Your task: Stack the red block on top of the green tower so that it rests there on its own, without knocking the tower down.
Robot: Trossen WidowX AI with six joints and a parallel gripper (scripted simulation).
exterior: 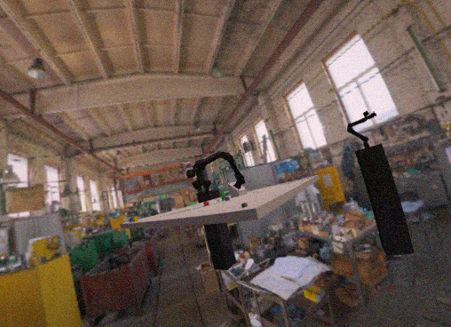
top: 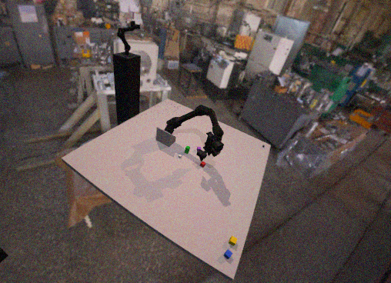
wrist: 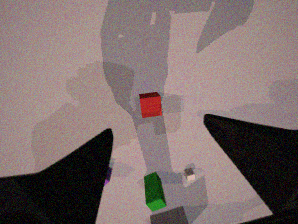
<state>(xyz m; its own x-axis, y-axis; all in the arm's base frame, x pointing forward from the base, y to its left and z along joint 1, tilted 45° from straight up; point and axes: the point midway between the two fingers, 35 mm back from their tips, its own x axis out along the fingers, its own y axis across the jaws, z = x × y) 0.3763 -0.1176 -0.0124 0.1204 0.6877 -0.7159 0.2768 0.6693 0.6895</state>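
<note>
The gripper (wrist: 157, 150) hangs wide and empty above the red block (wrist: 150, 105) (lying alone on the table, apart from the green tower (wrist: 155, 191)), apparently lining up a grasp.

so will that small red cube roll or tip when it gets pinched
Probably neither: the small red cube sits flat on the pale table top, and its flat faces suit the open pincer. It looks rigid. The taller green tower seems likelier to tip if bumped.
</note>
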